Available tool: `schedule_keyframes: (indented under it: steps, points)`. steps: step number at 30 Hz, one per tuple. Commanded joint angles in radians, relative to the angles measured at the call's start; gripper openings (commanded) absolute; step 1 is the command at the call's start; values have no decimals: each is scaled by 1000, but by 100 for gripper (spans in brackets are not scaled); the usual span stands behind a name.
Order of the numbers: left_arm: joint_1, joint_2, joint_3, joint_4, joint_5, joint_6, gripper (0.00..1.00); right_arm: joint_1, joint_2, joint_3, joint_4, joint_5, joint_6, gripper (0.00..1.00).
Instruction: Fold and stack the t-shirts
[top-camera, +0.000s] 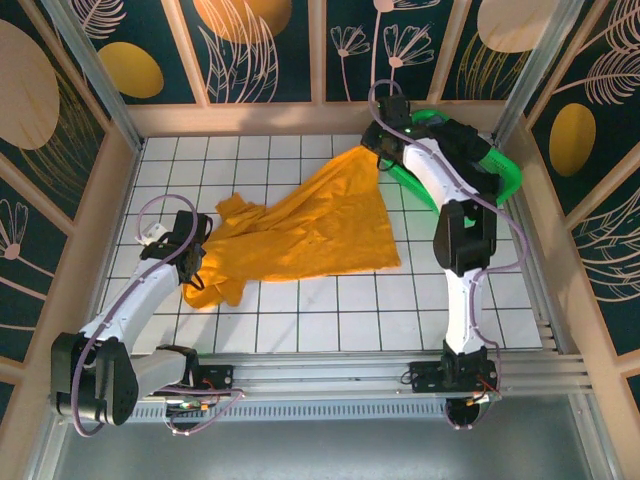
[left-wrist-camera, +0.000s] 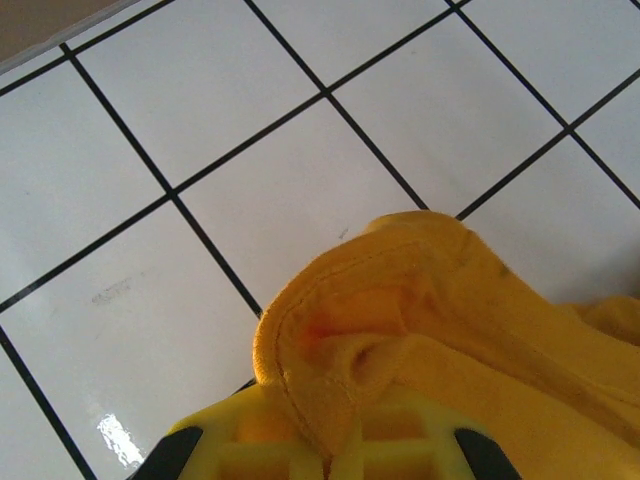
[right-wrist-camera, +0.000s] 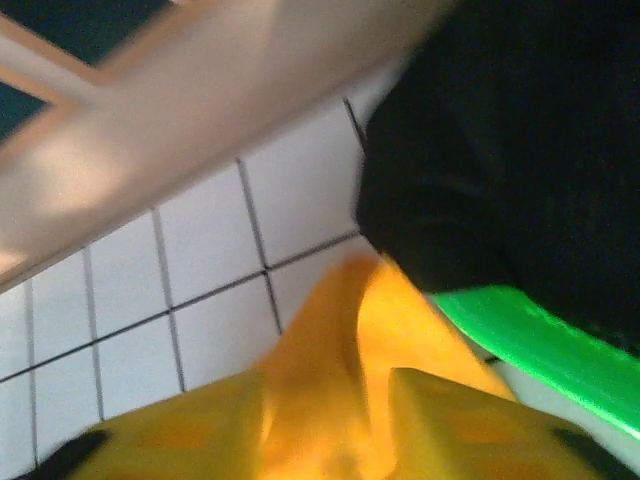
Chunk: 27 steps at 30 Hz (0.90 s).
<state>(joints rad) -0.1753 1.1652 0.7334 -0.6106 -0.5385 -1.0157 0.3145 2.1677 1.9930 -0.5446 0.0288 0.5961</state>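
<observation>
On your white tiled table, the mustard t-shirt stretches rumpled between both arms. Your left fingers pinch its near-left edge. Your right fingers are opening at its far corner, beside the black t-shirt and the green basket.

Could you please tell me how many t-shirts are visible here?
2: the mustard t-shirt stretched across the tiles, and the black t-shirt at the green basket. More could be hidden inside.

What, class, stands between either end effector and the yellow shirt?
Nothing visible. The left end effector grips the yellow shirt at its near-left edge, the right end effector is opening at its far corner beside the basket.
</observation>
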Motion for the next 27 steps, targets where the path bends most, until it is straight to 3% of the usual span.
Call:
schedule_keyframes:
  steps: [1, 6, 9, 12, 16, 27]
  points:
    - [6, -20, 11, -32, -3, -14, 0, 8, -89, -58, -84, 4, 12, 51]
    - [7, -37, -6, -38, 10, -8, 0, 16, -378, -432, -59, 105, 52, 51]
    - [7, -39, -7, -40, 17, 0, 0, 20, -566, -720, -26, 85, 71, 50]
    - [7, -39, -6, -33, 25, 11, 0, 30, -661, -916, -12, 59, 49, 50]
    - [7, -26, 8, -22, 36, 29, 0, 97, -625, -1011, 11, 79, -26, 54]
    - [7, -10, 21, 3, 67, 42, 0, 124, -415, -987, -15, 131, -17, 45]
